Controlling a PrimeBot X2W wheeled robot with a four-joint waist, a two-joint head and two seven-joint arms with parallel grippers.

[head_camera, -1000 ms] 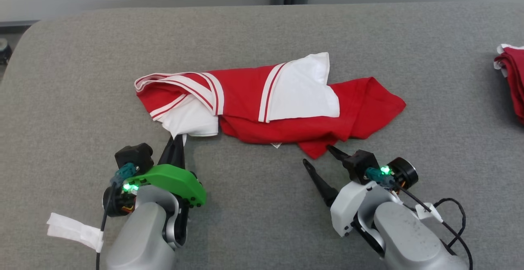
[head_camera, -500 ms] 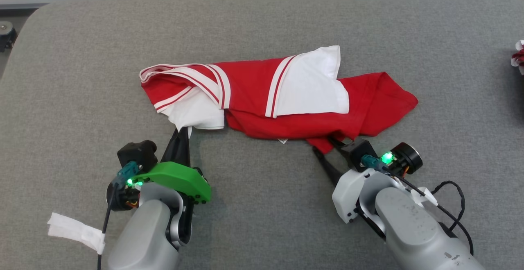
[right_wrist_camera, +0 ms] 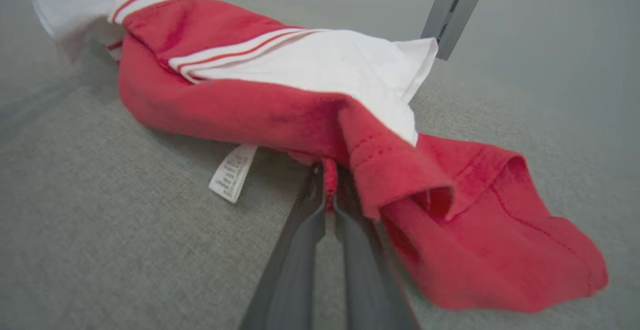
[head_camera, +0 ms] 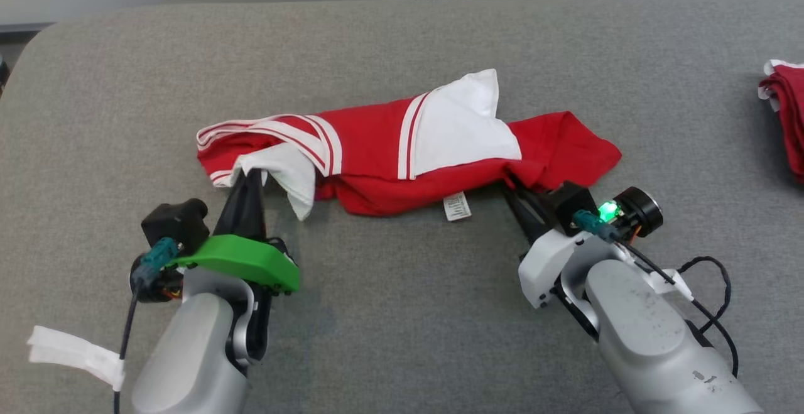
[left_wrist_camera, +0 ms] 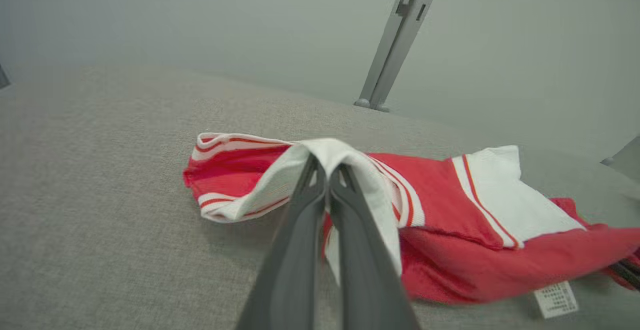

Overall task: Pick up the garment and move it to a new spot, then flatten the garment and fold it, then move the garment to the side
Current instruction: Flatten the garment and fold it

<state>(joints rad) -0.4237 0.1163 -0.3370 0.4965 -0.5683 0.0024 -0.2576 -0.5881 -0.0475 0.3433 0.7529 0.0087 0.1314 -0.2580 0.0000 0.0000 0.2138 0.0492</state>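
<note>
Crumpled red-and-white garment [head_camera: 377, 156] mid-surface on grey table [head_camera: 402, 313], left gripper [head_camera: 248, 178] clenched on its white edge at 8 o'clock, right gripper [head_camera: 512, 185] pinching its red hem at 4 o'clock, care label [head_camera: 456, 205] at 6 o'clock, second red pile [head_camera: 785, 119] well apart at 3 o'clock.

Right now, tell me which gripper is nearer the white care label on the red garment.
Right. The right gripper grips red fabric just right of the care label; the left gripper grips white fabric at the far left end of the garment, much farther away.
</note>
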